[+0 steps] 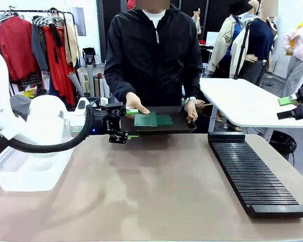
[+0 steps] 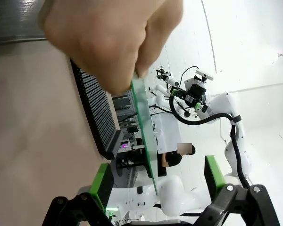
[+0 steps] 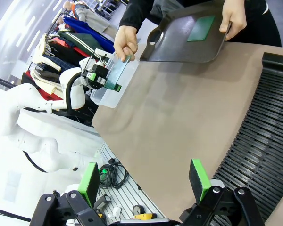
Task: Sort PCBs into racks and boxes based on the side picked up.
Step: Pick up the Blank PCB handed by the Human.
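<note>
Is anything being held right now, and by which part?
The person's hand pinches a PCB by one edge, between the fingers of the open left gripper. Their other hand holds the tray by its rim.

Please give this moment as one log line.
left gripper: jaws open, PCB between | PCB: in person's hand | right gripper: jaws open, empty

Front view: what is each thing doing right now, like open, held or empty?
Left end effector: open, PCB between its fingers.
Right end effector: open, empty.
PCB: pinched by the person's hand.
Tray: held by other hand, one board in it.
Rack: all slots empty.
Tub: looks empty.
</note>
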`<state>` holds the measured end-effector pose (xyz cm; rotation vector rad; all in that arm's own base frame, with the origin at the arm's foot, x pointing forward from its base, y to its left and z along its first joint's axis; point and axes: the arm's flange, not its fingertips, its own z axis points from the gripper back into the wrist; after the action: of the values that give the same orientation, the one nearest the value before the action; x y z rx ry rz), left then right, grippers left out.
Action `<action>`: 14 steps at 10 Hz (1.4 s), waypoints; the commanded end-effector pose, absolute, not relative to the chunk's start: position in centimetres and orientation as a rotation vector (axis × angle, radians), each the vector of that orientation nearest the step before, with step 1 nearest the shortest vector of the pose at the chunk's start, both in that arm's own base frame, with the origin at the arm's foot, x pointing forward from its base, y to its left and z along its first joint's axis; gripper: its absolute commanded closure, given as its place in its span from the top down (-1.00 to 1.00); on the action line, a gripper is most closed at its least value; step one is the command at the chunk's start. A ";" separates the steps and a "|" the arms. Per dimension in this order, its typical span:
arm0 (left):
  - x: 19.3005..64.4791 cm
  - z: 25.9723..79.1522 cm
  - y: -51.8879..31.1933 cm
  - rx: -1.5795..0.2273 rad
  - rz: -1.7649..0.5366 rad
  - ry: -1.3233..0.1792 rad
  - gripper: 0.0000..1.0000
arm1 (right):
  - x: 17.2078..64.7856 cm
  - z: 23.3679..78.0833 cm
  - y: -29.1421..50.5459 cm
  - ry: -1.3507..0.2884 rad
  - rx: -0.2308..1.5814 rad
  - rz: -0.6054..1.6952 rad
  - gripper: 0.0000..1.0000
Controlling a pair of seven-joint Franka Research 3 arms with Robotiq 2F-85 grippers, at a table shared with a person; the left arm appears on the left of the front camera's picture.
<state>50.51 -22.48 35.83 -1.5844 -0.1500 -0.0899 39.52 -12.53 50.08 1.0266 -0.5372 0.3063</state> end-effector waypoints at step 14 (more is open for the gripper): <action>52.1 35.7 -24.7 -1.590 -0.074 -0.160 -1.00 | 39.4 50.2 -12.5 -0.535 1.026 0.304 1.00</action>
<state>51.86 -24.21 35.33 -1.5761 -0.1534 -0.0904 39.52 -12.53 50.08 1.0266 -0.5372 0.3063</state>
